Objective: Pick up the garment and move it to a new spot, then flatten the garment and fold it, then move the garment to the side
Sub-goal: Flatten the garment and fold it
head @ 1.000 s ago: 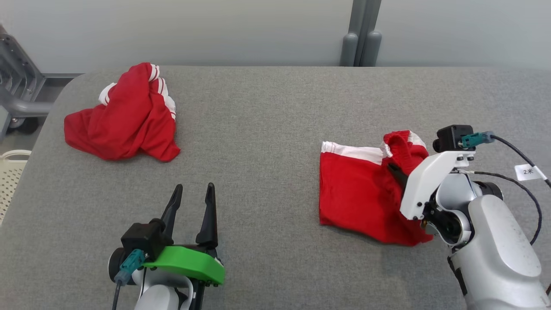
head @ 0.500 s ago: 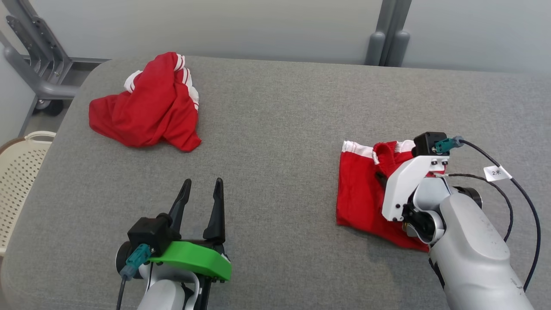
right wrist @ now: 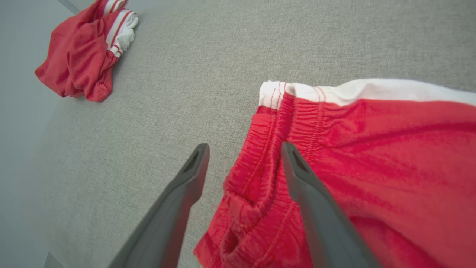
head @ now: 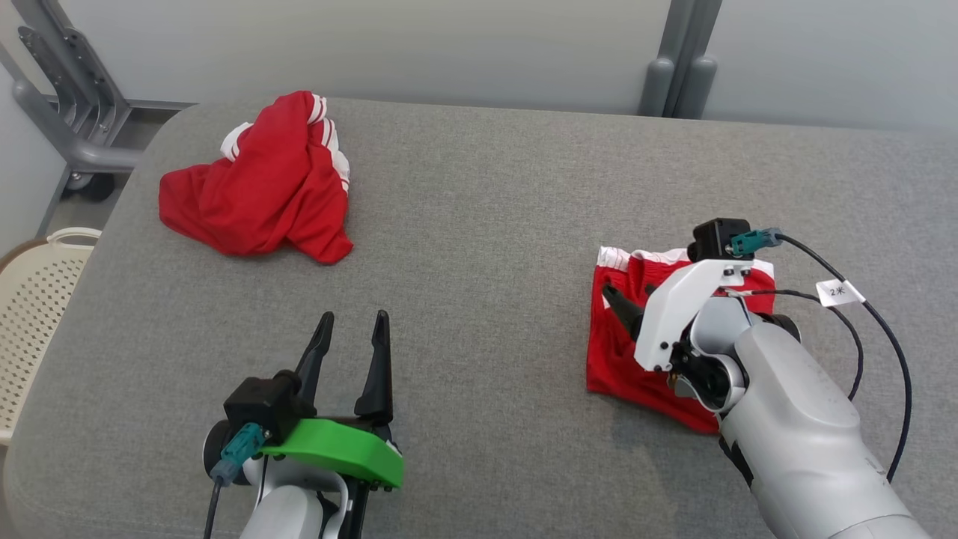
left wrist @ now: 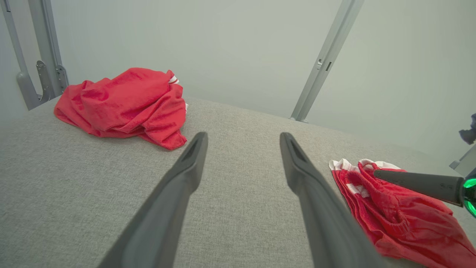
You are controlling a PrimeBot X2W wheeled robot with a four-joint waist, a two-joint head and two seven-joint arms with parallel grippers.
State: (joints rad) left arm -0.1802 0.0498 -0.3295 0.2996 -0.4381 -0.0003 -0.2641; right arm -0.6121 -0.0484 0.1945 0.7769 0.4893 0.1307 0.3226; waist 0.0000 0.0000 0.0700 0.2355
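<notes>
Two things have changed within the last second. The right gripper point(head: 627, 290), which was pinched on a raised bunch of waistband, now has its fingers spread and holds nothing. The bunch has dropped, so the garment point(head: 617, 359) lies low on the table point(head: 486, 224). The head camera has also swung, so we do not read the shift of the whole picture as things moving.

In the right wrist view one finger hangs over the elastic waistband and the other over grey table just beside the garment's edge; we cannot tell whether either touches. The garment sits on the robot's right half of the table, with white trim along its far edge, and is partly hidden by the right arm.

The left gripper point(head: 353, 318) is spread wide and empty at the near left. A crumpled red heap point(head: 254, 187) lies near the far left corner, well apart from the garment, with a broad stretch of open table between them. Past the left edge stands a pale perforated basket point(head: 30, 299).
</notes>
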